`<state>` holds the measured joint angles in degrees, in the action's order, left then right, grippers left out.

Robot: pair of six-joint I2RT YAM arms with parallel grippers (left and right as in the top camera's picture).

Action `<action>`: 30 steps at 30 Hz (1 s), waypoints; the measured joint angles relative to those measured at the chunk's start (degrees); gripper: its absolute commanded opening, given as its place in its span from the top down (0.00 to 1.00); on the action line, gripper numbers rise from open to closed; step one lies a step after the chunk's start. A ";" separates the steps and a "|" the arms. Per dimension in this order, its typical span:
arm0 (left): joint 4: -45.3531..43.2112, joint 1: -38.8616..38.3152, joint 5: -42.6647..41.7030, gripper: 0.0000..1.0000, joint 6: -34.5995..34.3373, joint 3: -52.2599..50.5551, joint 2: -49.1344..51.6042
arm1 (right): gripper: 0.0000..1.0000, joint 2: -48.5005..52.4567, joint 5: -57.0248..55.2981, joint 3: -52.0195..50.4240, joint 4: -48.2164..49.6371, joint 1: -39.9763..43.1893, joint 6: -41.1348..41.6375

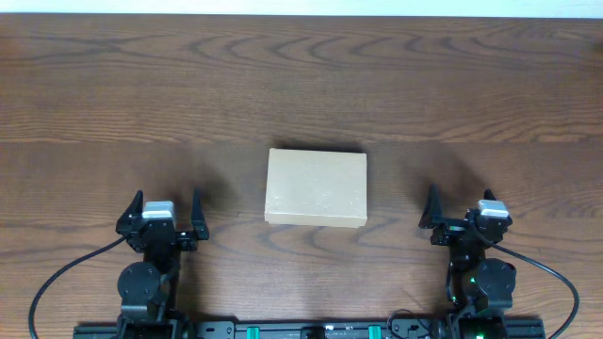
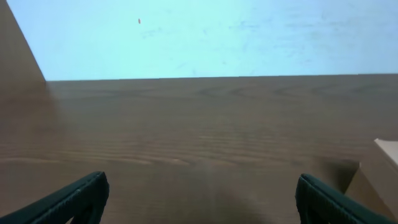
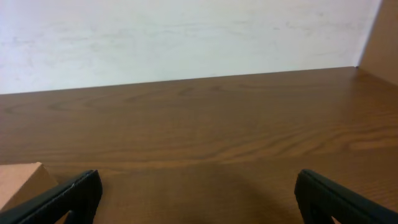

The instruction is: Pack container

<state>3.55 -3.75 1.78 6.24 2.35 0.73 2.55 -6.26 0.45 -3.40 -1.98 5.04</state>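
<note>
The container [image 1: 316,187] sits near the middle of your desk [image 1: 301,75], a plain tan cardboard box lying flat with its top face closed and its long side running from 9 to 3 o'clock. Nothing touches it. Your left tool [image 1: 166,205] rests at about 9 o'clock from the box, well apart from it, with both fingers spread wide and nothing between them. Your right tool [image 1: 469,212] mirrors it at about 3 o'clock, also gaping fully and holding nothing. Both point toward 12 o'clock, across the bare wood. From the left wrist you see the left tool [image 2: 199,208] wide apart low in the view, with a corner of the container [image 2: 380,177] at 3 o'clock. From the right wrist the right tool [image 3: 199,208] stands just as wide, and a corner of the container [image 3: 22,182] shows at 9 o'clock, beside the left finger but not touching it.
</note>
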 measured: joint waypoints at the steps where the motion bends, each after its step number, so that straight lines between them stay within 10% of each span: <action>1: 0.00 0.00 0.00 0.05 0.31 0.00 0.00 | 0.01 0.00 0.00 0.00 0.00 0.00 0.00; 30: 0.00 0.00 -0.07 0.05 1.73 0.00 0.00 | 0.01 0.00 -0.02 0.00 0.00 0.02 0.00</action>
<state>3.55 -3.75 1.72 7.97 2.35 0.73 2.55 -6.28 0.45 -3.40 -1.96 5.04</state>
